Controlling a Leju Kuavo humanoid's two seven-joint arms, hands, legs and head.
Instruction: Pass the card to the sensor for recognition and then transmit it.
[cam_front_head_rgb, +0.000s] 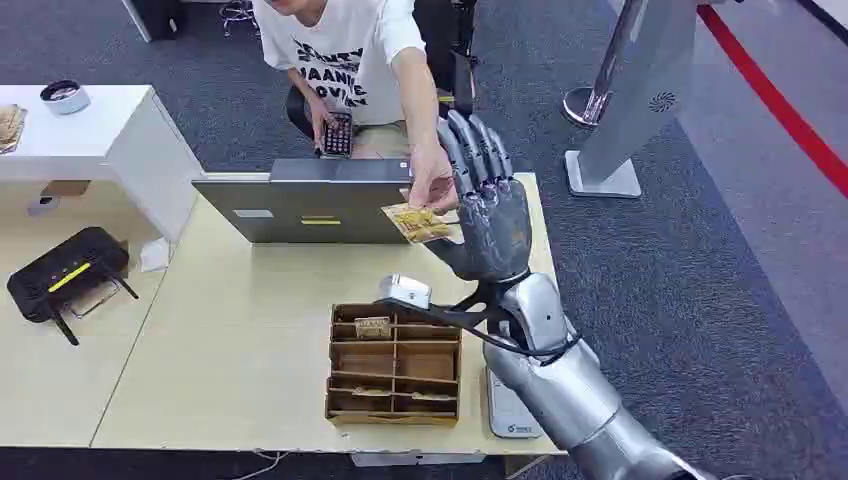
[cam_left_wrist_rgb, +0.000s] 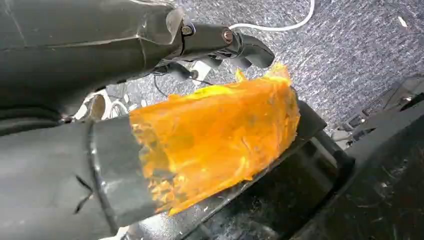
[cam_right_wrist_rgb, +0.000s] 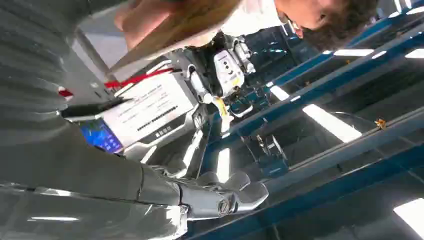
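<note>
The small tan patterned card (cam_front_head_rgb: 420, 222) is sitting at the right hand's (cam_front_head_rgb: 487, 205) thumb side in the head view, above the pale wooden worktop (cam_front_head_rgb: 240, 340), while a person's hand (cam_front_head_rgb: 431, 185) is pinching its far edge; the robot's fingers are standing straight and apart, so whether it is gripping is unclear. The handover is looking under way, unfinished. In the left wrist view, the left hand (cam_left_wrist_rgb: 220, 47) is hanging with extended fingers, holding nothing. In the right wrist view, the card (cam_right_wrist_rgb: 185, 22) is meeting the person's hand (cam_right_wrist_rgb: 137, 17).
</note>
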